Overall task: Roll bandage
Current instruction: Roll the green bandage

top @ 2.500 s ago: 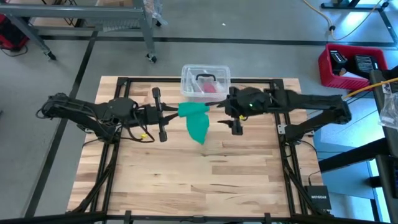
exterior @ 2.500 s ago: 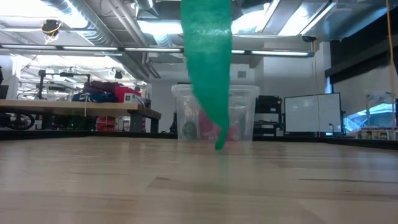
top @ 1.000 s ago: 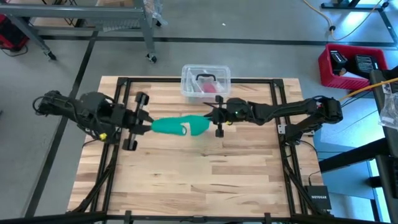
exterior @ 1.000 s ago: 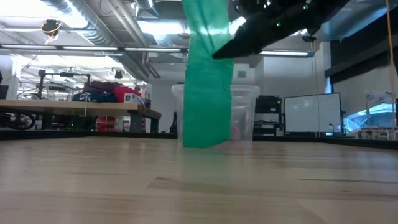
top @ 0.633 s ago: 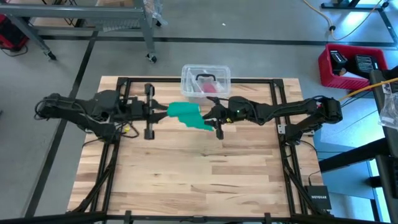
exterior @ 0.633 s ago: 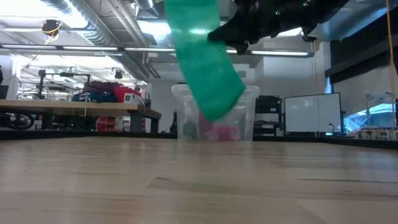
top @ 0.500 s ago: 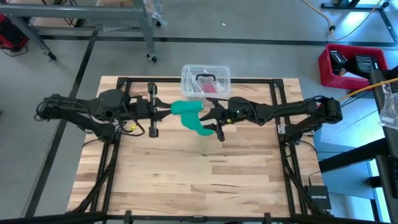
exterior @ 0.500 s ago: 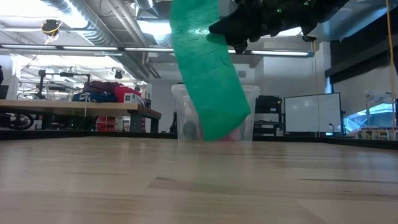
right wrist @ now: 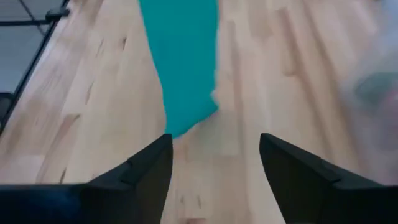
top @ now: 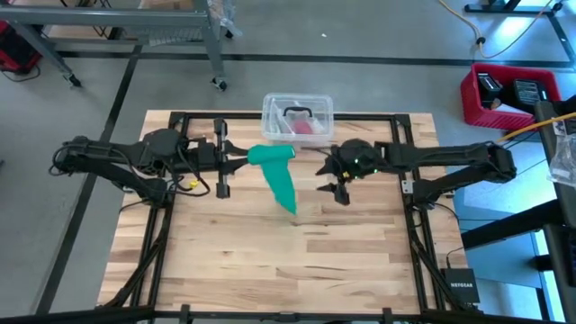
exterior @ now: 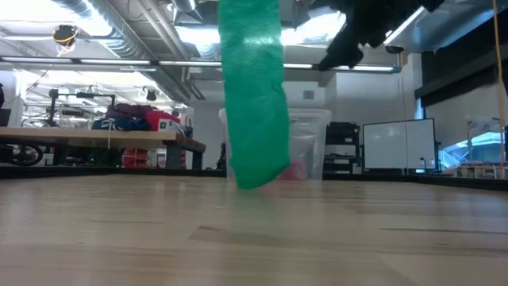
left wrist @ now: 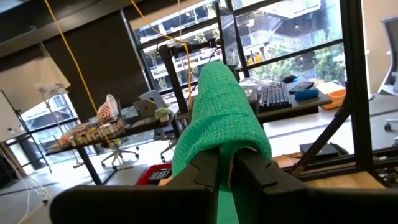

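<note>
"netgear" on black box (top: 460,286)

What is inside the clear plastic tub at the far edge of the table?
The clear tub holds a pink-red item; the dark curved piece is its handle. In the low view the hanging bandage covers much of the tub, so the rest cannot be seen.
</note>
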Controlling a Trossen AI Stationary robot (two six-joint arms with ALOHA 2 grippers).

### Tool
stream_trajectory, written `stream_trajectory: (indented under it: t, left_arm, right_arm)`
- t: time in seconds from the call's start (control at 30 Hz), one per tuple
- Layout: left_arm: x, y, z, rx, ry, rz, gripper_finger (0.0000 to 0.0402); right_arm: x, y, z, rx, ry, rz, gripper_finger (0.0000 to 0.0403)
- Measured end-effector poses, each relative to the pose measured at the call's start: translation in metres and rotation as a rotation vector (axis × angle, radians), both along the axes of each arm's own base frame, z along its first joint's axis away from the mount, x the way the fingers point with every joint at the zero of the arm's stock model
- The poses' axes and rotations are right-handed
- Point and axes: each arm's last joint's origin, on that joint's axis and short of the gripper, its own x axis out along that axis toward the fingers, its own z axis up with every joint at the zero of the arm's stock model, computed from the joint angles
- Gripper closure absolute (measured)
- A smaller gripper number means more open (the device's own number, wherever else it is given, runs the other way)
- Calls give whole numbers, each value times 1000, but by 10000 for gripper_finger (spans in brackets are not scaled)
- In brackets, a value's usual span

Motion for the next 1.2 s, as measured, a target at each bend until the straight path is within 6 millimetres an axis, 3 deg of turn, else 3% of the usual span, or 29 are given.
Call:
stream_trajectory:
  t: [0.2, 0.33, 0.67, 0.97, 1.2]
  left_arm:
    - [0, 0, 0, -6, -4, -1, 384]
    - [0, 0, 1, -3, -6, 0, 384]
    - [0, 0, -1, -2, 7, 0, 384]
    - [0, 0, -1, -2, 6, 0, 384]
    - [0, 0, -1, -2, 8, 0, 384]
  right_arm:
    - [17, 21, -36, 11, -279, 11, 182]
    - [25, 34, -56, -29, -344, -32, 189]
    - [39, 53, -93, -83, -242, -134, 194]
    - [49, 51, -123, -198, -184, -190, 194]
    - [61, 53, -136, -195, -270, -195, 194]
